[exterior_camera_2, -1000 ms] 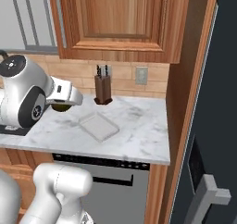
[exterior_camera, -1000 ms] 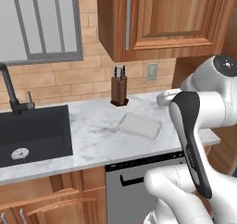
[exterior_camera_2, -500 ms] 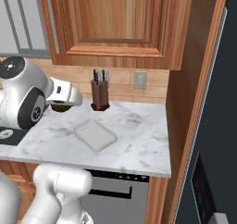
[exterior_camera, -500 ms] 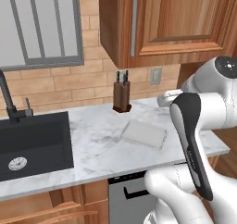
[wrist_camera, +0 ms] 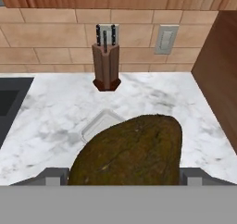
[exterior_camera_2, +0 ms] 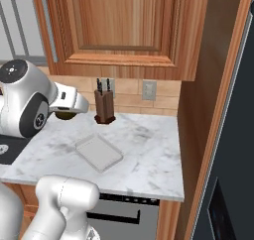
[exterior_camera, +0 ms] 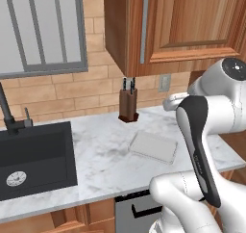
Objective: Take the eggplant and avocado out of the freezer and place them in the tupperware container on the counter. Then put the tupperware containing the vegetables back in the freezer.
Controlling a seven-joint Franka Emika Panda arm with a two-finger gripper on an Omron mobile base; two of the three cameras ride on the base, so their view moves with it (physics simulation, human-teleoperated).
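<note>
Jaws spread wide, the gripper (wrist_camera: 124, 172) clamps the avocado (wrist_camera: 127, 151), carried above the counter (exterior_camera_2: 144, 150). The tupperware container (exterior_camera_2: 98, 152) lies empty there, so both vegetables and the freezer return remain.

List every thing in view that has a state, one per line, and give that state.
avocado: held in the gripper, up above the counter
gripper: shut on the avocado, jaws wide
tupperware container: lying flat on the counter, nothing in it
upper cupboard door: shut
knife block: upright against the wall, knives in it
sink: nothing in it
freezer: door state cannot be told
</note>
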